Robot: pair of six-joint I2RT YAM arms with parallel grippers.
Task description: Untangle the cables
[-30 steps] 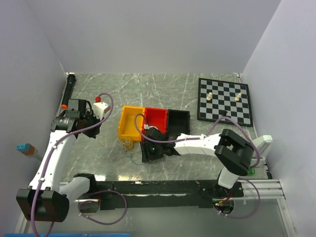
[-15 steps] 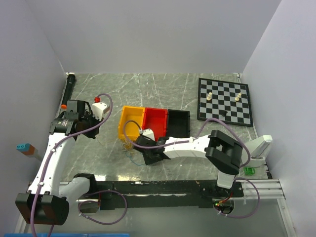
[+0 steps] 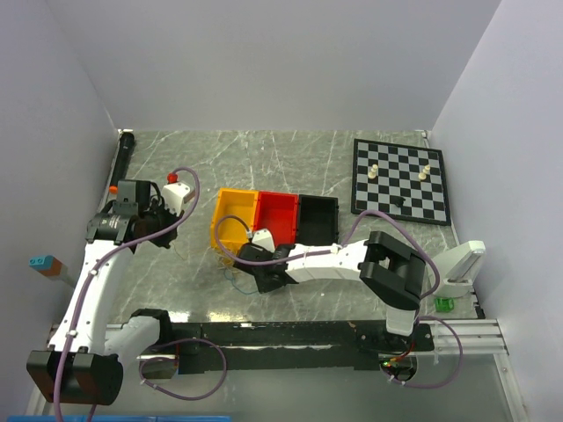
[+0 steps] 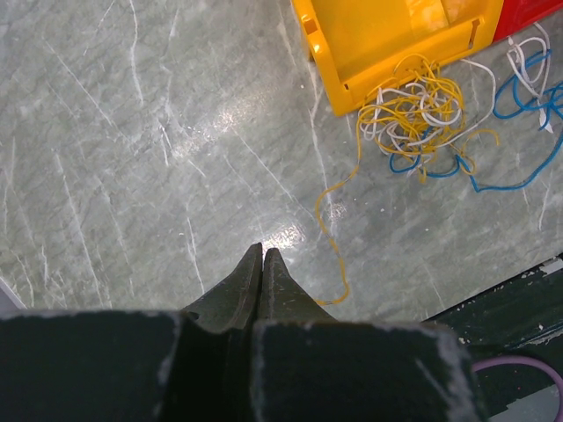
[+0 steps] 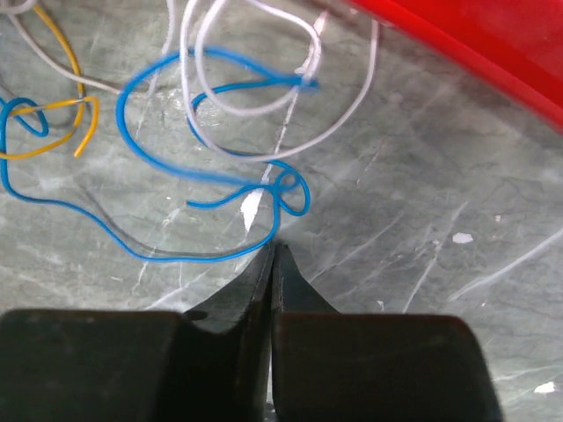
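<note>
The cables lie as a tangle of thin yellow, white and blue wires on the marble table in front of the yellow bin. In the top view the tangle sits just left of my right gripper. My right gripper is shut, its tips pinching the blue cable where that wire's lower loop passes them. A white cable loops above it. My left gripper is shut above bare table. One yellow strand trails from the tangle to the side of its finger.
The yellow bin, a red bin and a black bin stand in a row mid-table. A chessboard with a few pieces lies at the back right. A black tube lies along the left wall.
My right gripper has closed its jaws and come down a little, now pinching the blue cable. The left arm has shifted only slightly.
</note>
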